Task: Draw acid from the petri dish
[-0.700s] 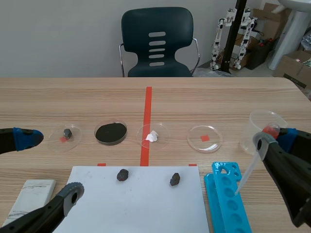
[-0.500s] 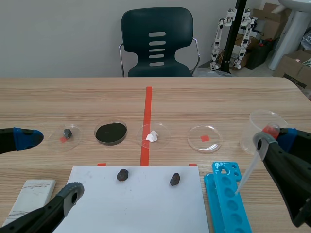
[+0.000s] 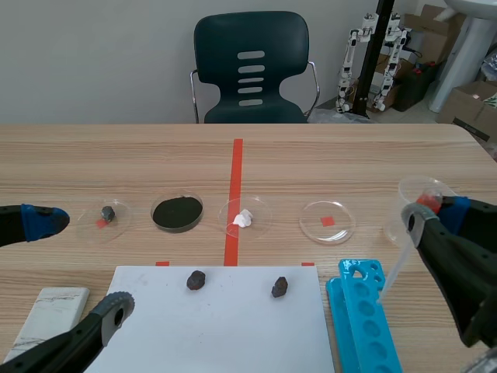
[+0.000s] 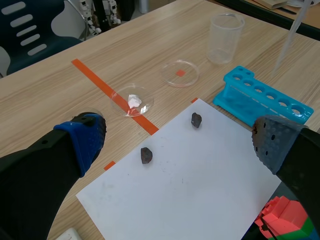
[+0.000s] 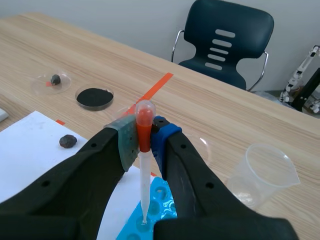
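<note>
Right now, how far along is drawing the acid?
Done: the right gripper is shut on the dropper. In hand: its tip hangs over the blue rack. Left: reaching the clear dish and drawing liquid; the stem looks empty.

Four petri dishes line the bench's (image 3: 116,159) middle, left to right: pebble dish (image 3: 107,213), powder dish (image 3: 177,212), lump dish (image 3: 245,217), fourth dish (image 3: 327,221). Before them, at the near edge, a sheet (image 3: 225,330) carries two stones (image 3: 196,280), with a slab (image 3: 48,311) at its left and a tube rack (image 3: 365,322) at its right. A beaker (image 3: 411,193) stands by the right edge, behind the rack. The pipette (image 5: 144,185), in the right gripper (image 5: 144,137), hangs over the rack.
</note>
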Controlling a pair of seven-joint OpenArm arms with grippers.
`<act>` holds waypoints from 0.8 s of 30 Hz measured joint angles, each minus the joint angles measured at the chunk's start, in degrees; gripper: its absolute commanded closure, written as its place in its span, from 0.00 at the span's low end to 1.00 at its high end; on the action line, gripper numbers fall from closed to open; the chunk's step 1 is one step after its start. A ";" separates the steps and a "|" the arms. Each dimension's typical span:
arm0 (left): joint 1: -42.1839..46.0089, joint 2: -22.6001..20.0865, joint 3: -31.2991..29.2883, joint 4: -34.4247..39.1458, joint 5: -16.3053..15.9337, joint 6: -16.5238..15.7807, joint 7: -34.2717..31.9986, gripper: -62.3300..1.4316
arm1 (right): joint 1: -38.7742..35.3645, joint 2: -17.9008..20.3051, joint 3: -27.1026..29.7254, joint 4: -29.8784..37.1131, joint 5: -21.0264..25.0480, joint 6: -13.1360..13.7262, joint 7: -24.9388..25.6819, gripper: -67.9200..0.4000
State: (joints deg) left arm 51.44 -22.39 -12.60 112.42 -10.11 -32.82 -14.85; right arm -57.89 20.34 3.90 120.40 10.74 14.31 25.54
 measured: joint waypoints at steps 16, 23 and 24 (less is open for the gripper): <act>0.00 0.00 0.00 0.00 0.00 0.00 0.00 0.01 | 17.40 0.00 0.00 -8.96 0.00 -0.17 -3.80 0.90; 0.00 0.00 0.00 0.00 0.00 0.00 0.02 0.01 | 29.59 0.00 0.00 -18.01 0.94 -0.17 -3.80 0.90; 0.00 0.00 0.00 0.00 0.00 0.00 0.02 0.01 | 31.47 0.00 0.00 -19.17 0.94 -0.15 -3.80 0.90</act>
State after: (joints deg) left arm 51.44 -22.39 -12.60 112.42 -10.11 -32.82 -14.83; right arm -26.41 20.34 3.90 101.23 11.68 14.15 21.74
